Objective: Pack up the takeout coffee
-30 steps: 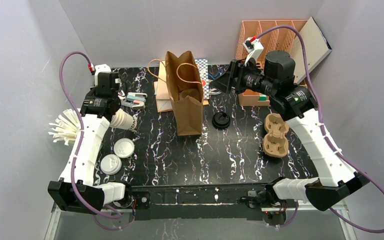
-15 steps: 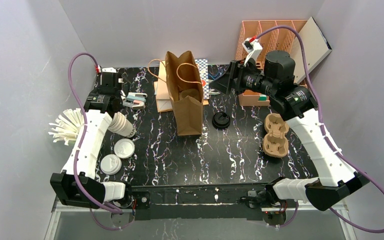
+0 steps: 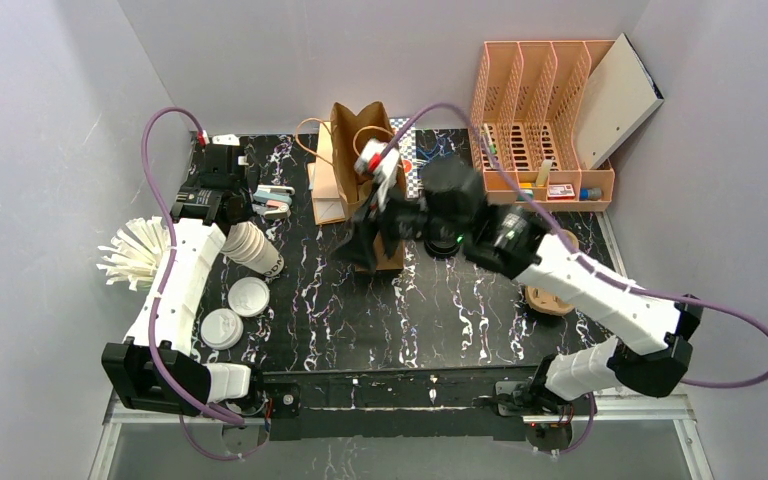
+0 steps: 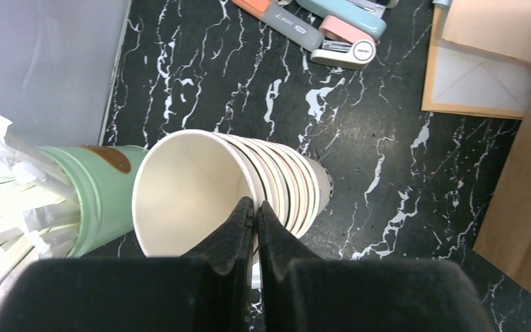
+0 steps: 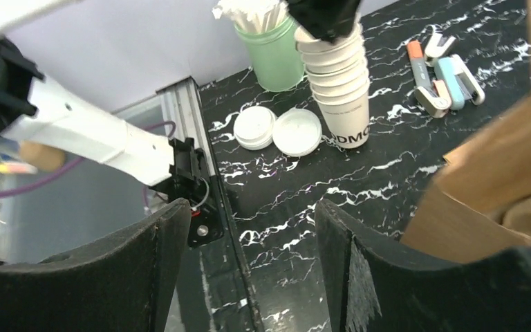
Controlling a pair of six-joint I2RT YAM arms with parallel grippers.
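The takeout coffee shows as two round white sip lids (image 3: 248,296) (image 3: 222,328) at the near left; in the right wrist view these lids (image 5: 297,131) (image 5: 254,127) look low, and I cannot make out cup walls under them. My left gripper (image 4: 256,205) is shut on the rim of the top cup of a stack of lidless cream cups (image 4: 287,187), one finger inside and one outside. The stack (image 3: 252,250) stands just beyond the lids. My right gripper (image 5: 252,221) is open and empty, hanging above the table in front of the brown paper bag (image 3: 365,170).
A green tumbler of white stirrers (image 3: 130,252) stands at the left edge beside the cup stack. Staplers (image 3: 272,203) lie behind it. A brown cup carrier (image 3: 548,298) is partly hidden under the right arm. An orange file rack (image 3: 540,110) fills the back right.
The right arm has swung from the back right by the file rack to the middle of the table in front of the bag. The left arm still holds the cup stack.
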